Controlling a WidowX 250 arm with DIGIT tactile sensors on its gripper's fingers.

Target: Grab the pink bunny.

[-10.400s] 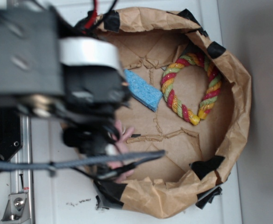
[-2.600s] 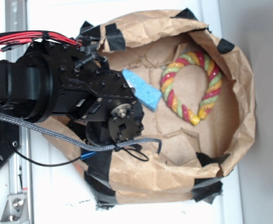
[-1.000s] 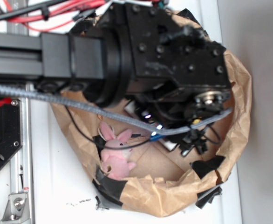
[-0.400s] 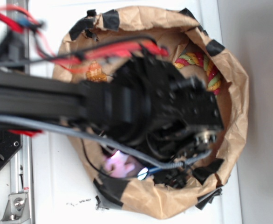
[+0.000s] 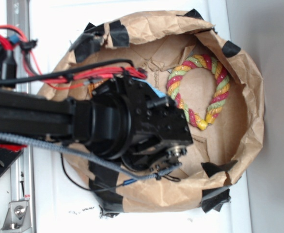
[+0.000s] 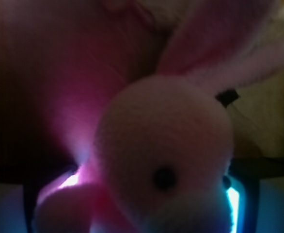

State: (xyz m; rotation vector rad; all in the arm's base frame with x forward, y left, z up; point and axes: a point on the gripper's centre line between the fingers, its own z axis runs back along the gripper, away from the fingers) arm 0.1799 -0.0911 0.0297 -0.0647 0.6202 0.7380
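the wrist view is almost filled by the pink bunny (image 6: 166, 160): a pale rounded head with 1 dark eye, 1 pink-lined ear rising toward the upper right, and a blurred pink body part at the lower left. it sits right up against the camera, in dim light, with a pink and blue glow at the bottom edge on both sides of it. brown paper shows behind it at the right. the gripper's own fingers cannot be made out clearly in this view, so i cannot tell whether the claw is apart, together, or clamped on the bunny.

in the exterior view the black robot arm (image 5: 132, 126) reaches from the left into the brown paper basket (image 5: 248, 97), whose rim is patched with black tape. the arm's wrist covers the lower-left part of the basket floor, and the bunny and the claw are hidden beneath it. a multicoloured rope ring (image 5: 200, 87) lies on the floor in the upper right, apart from the arm. a sliver of blue sponge (image 5: 157, 92) peeks out at the wrist's upper edge. red wires (image 5: 98, 73) run along the top of the arm.
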